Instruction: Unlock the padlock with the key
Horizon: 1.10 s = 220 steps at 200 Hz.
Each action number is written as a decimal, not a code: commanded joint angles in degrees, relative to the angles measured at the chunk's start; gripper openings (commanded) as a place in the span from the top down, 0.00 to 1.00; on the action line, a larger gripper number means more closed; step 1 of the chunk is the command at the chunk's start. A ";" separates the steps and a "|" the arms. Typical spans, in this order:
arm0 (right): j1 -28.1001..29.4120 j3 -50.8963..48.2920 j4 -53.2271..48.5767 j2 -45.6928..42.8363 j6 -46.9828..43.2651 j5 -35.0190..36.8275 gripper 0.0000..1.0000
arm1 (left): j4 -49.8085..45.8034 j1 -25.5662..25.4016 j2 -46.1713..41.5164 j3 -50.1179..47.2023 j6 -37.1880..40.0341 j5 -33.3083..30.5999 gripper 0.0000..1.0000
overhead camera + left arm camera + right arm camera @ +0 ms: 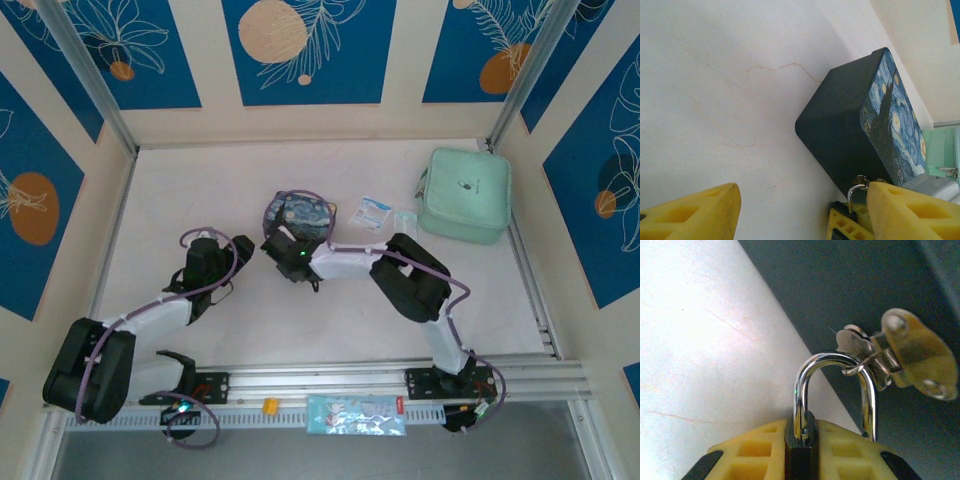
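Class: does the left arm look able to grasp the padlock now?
Probably not: the right gripper covers the body of the padlock, leaving the shackle bare, hooked through the hasp of the tin. The left gripper stands open near the tin.

No legible txt; mint case (482, 203) w/ small mark, maybe logo.

My fingers (752, 455) are matt plastic, the shackle of the padlock (801, 437) glossy polished metal, the tin (840, 280) smooth and dull.

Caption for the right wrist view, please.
Right gripper shut on the padlock, its shackle through the hasp of the tin.
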 commanded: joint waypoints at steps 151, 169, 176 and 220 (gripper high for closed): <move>-9.50 -5.06 9.76 -4.01 -23.70 -28.44 1.00 | 4.00 0.42 -1.84 -1.85 0.09 3.69 0.33; -9.89 -3.71 9.28 -3.13 -24.44 -29.41 1.00 | 4.08 0.46 -2.33 -2.27 -0.17 3.71 0.33; -10.00 -3.36 9.23 -2.94 -24.82 -29.87 1.00 | 4.00 0.42 -2.56 -2.37 -0.18 3.69 0.33; -11.35 -0.34 5.50 -2.81 -26.33 -38.64 1.00 | 2.72 0.48 -3.95 -2.56 0.09 3.43 0.33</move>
